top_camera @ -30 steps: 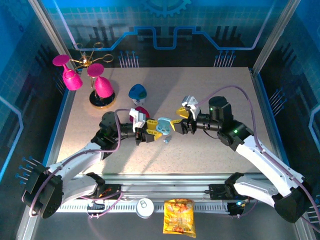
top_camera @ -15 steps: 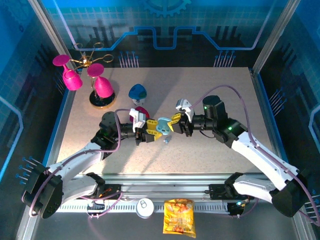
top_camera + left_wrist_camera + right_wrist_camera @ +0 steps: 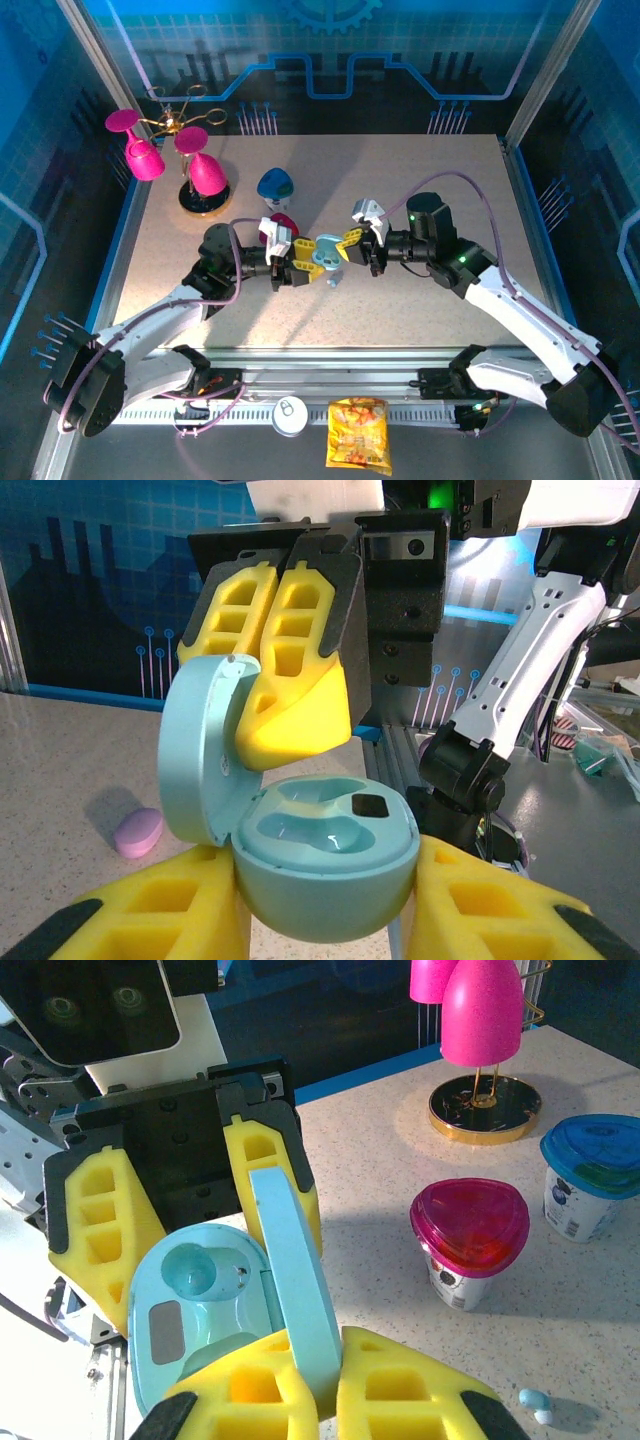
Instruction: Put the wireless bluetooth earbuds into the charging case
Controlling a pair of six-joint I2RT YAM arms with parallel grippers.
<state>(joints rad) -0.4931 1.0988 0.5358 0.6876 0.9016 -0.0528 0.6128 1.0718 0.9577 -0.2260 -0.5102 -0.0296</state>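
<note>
The pale teal charging case [image 3: 325, 252] hangs above the table's middle, between both arms. My left gripper [image 3: 325, 900] is shut on its base [image 3: 325, 850], one yellow finger on each side. The two moulded wells in the base hold nothing. My right gripper [image 3: 325, 1360] is shut on the lid [image 3: 300, 1280], which stands up from its hinge. One pinkish-purple oval object lies on the table behind the case. A pale blue-grey earbud [image 3: 535, 1403] lies on the table near the cups.
A pink-lidded cup [image 3: 470, 1235] and a blue-lidded cup [image 3: 595, 1175] stand behind the case. At the back left is a gold stand with pink glasses [image 3: 195, 170]. On the front rail lie a snack bag [image 3: 358, 433] and a can [image 3: 290, 413].
My right gripper moved left to the case and shut on its lid. The left arm kept the case in place.
</note>
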